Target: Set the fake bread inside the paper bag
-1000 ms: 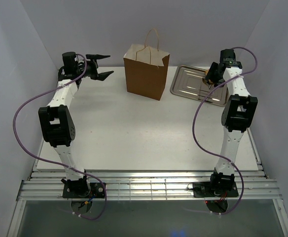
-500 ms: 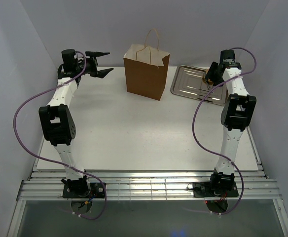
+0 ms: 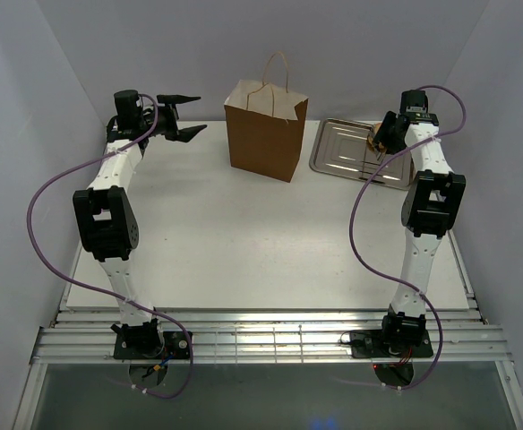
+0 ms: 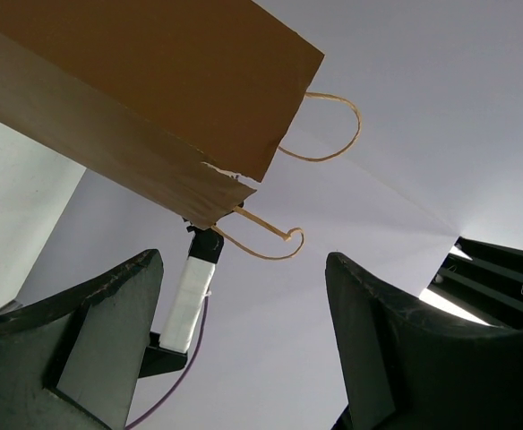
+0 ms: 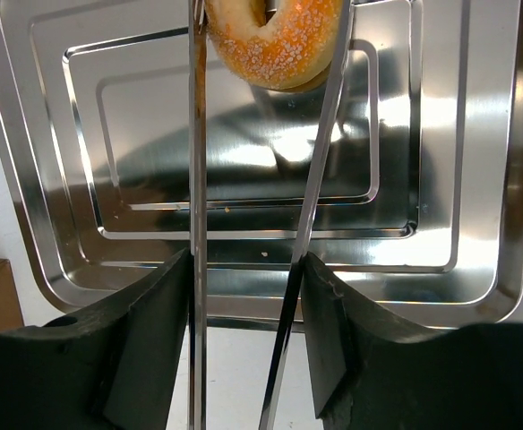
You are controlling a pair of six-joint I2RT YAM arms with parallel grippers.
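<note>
Over the tray (image 5: 458, 179), the right end effector (image 5: 245, 291) squeezes tongs (image 5: 196, 179) that pinch the donut (image 5: 279, 45). Left end effector (image 4: 244, 345) stands part open, empty, beside the bag (image 3: 266, 134). Judged step: pickup; next, carry donut above bag's mouth.

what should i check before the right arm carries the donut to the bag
1. donut pinched between the arms of the tongs: ok
2. right pincer shut on the tongs: ok
3. donut lifted clear of the tray: cannot tell
4. paper bag upright: ok
5. bag mouth open wide enough: cannot tell
6. left pincer open, apart from the bag: ok
</note>
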